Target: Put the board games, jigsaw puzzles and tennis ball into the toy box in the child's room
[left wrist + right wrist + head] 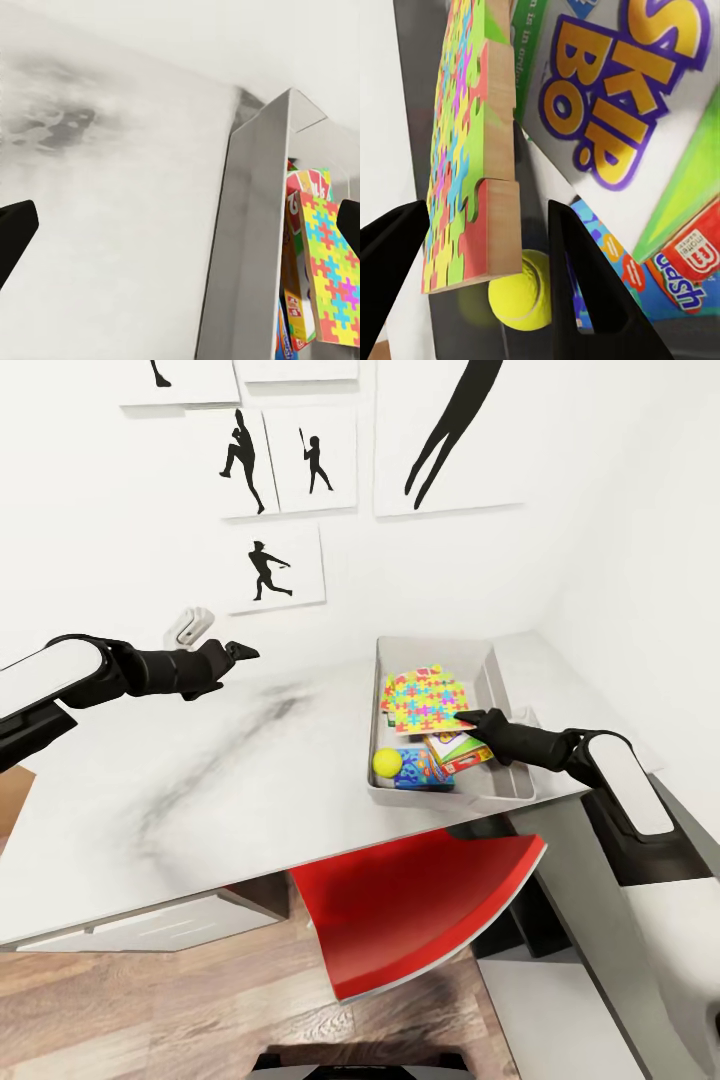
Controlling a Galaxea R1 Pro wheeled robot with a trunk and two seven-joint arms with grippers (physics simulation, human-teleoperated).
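Right gripper [484, 262], jaws parted around the jigsaw puzzle [472, 150], poises it over the toy box [505, 785]; tennis ball [521, 289] just beyond; left gripper [240, 652] open, empty, well clear.

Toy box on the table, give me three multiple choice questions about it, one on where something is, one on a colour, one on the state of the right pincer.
1. Where is the tennis ball?
A. on the floor
B. inside the toy box
C. on the bare tabletop

2. What colour is the tennis ball?
A. yellow
B. blue
C. white

3. How is the right pincer?
A. open with nothing between its fingers
B. its fingers either side of the jigsaw puzzle
C. shut on the ball

Answers: 1 B, the head view shows the ball in the box's near corner. 2 A, it is yellow in both views. 3 B, the puzzle's edge stands between the black fingers.
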